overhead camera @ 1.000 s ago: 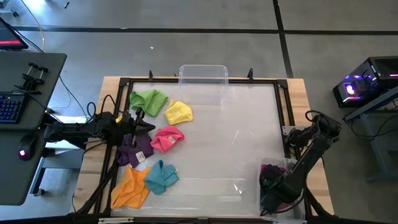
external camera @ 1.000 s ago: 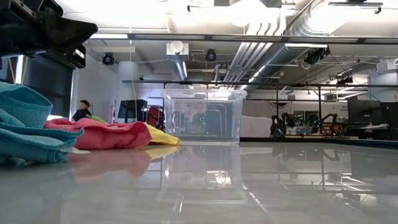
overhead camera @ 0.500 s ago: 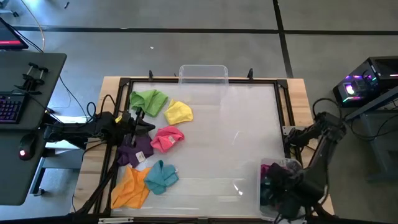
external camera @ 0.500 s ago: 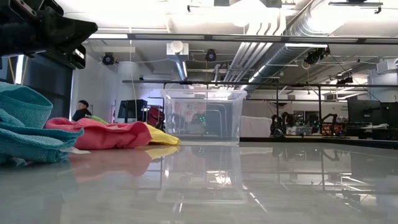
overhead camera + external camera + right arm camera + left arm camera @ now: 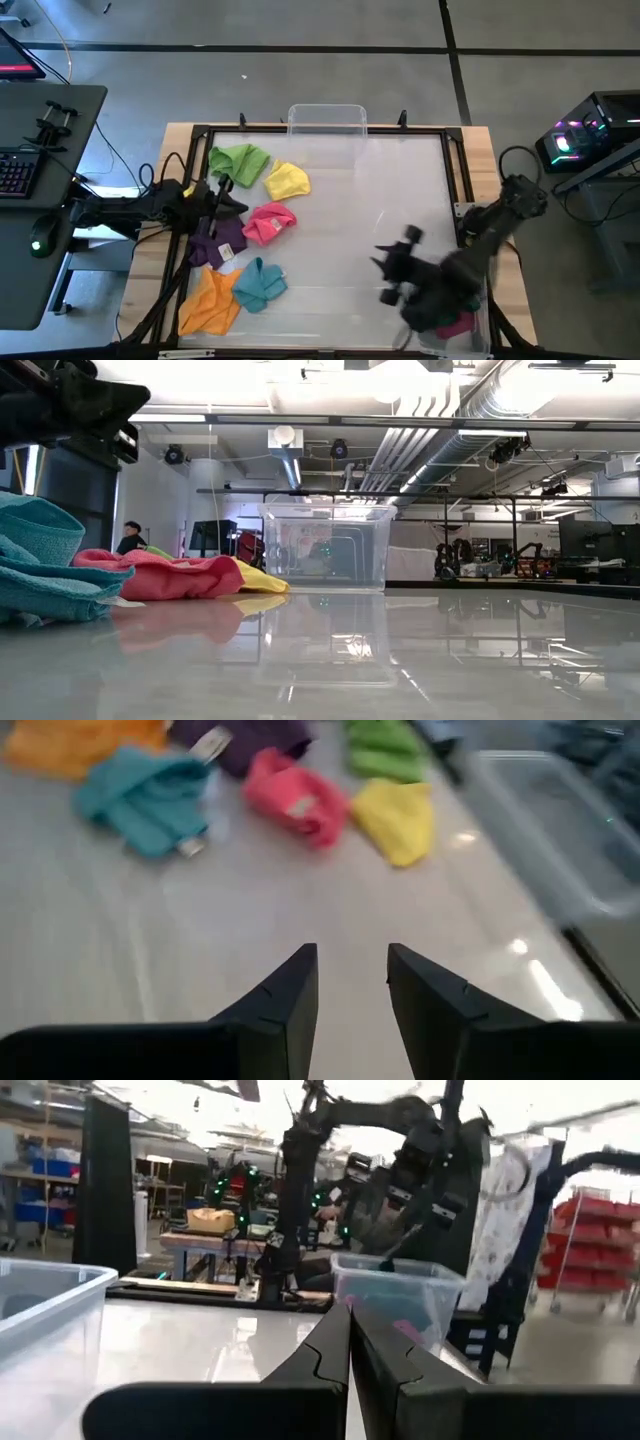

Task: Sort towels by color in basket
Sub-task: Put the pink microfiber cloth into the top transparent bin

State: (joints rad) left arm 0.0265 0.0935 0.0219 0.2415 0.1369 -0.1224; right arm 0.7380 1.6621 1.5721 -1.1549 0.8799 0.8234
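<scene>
Right gripper (image 5: 388,272) empty and partly open, clear of its bin and facing the unsorted towels; left gripper (image 5: 350,1342) parked shut.

The right gripper's fingers (image 5: 283,995) stand a narrow gap apart with nothing between them. Ahead of it, well apart across bare table (image 5: 350,200), lie the teal towel (image 5: 150,795), pink towel (image 5: 300,795), yellow towel (image 5: 398,817), light green towel (image 5: 385,748), purple towel (image 5: 240,735) and orange towel (image 5: 85,740), loosely clustered, apparently as a ready stock for picking. Behind it sits a clear bin (image 5: 395,1292) with magenta and dark green cloth (image 5: 455,325) already inside, judged two colour groups deposited. A second clear bin (image 5: 327,120) stands at the far table edge. The left gripper rests beside the towel cluster, jaws closed together, holding nothing, likely waiting.
</scene>
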